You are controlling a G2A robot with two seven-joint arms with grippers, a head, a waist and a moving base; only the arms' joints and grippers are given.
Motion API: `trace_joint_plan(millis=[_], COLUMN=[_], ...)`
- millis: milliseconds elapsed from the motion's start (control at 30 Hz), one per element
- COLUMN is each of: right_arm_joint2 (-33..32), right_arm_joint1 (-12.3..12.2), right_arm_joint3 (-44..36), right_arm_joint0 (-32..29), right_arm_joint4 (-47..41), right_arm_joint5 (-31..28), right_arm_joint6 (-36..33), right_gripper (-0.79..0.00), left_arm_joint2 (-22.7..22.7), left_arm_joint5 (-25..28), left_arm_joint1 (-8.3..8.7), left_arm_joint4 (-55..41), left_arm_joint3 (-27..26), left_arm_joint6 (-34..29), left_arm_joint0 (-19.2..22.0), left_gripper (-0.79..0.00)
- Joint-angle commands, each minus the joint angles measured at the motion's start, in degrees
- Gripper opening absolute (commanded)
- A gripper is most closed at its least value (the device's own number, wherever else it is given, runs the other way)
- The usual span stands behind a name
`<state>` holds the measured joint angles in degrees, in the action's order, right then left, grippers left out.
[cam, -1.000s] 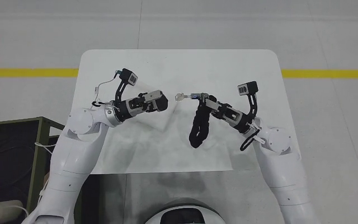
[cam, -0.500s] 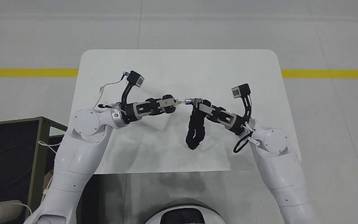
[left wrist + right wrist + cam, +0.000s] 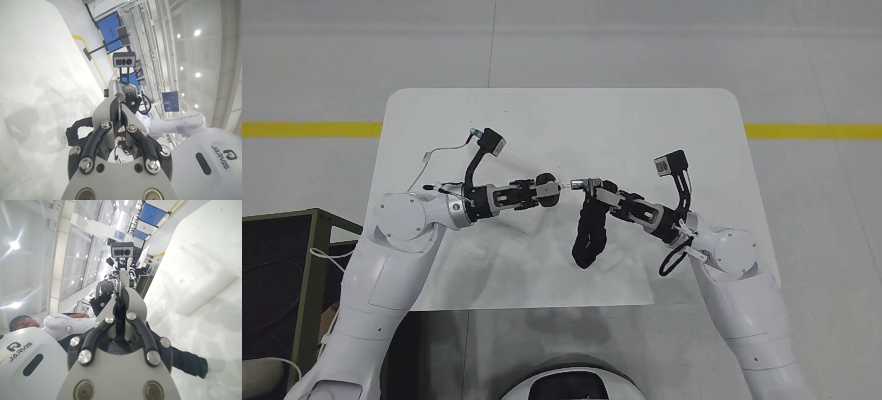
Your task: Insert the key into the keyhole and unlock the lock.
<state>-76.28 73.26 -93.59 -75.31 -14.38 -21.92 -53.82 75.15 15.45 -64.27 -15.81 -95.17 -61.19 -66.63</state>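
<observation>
Key (image 3: 119,112) and lock (image 3: 589,230), one each

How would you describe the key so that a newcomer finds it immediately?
Above the white table, the left gripper meets the right gripper. The key is the thin metal blade pinched in the left one, its tip at the silver keyhole of the lock. Unlike the lock, it trails no black cable.
</observation>
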Motion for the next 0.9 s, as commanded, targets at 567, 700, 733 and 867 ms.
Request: trace_joint_plan(millis=[567, 700, 733, 867], right_arm_joint2=[-0.9, -0.7, -0.6, -0.5], right_arm_joint1=[-0.7, -0.8, -0.9, -1.1], right_arm_joint3=[-3.4, -3.3, -3.2, -2.9], right_arm_joint0=[-2.7, -2.5, -2.3, -1.8], right_arm_joint4=[0.8, 0.3, -0.3, -0.3], right_arm_joint5=[1.7, 1.9, 2.1, 2.8], right_arm_joint6=[2.7, 2.4, 2.3, 1.6], right_gripper=[-0.785, -0.785, -0.785, -0.785], left_arm_joint2=[2.3, 3.0, 3.2, 4.4], left_arm_joint5=[26.9, 32.6, 34.1, 36.1], left_arm_joint1=[0.34, 0.19, 0.18, -0.11], left_arm_joint4=[36.5, 45.9, 48.2, 58.0], left_arm_joint3=[-9.4, -10.9, -11.2, -12.7], left_arm_joint6=[19.5, 26.4, 27.9, 36.1], left_arm_joint0=[-6.8, -7.7, -8.0, -9.1], left_gripper=[-0.785, -0.785, -0.785, -0.785])
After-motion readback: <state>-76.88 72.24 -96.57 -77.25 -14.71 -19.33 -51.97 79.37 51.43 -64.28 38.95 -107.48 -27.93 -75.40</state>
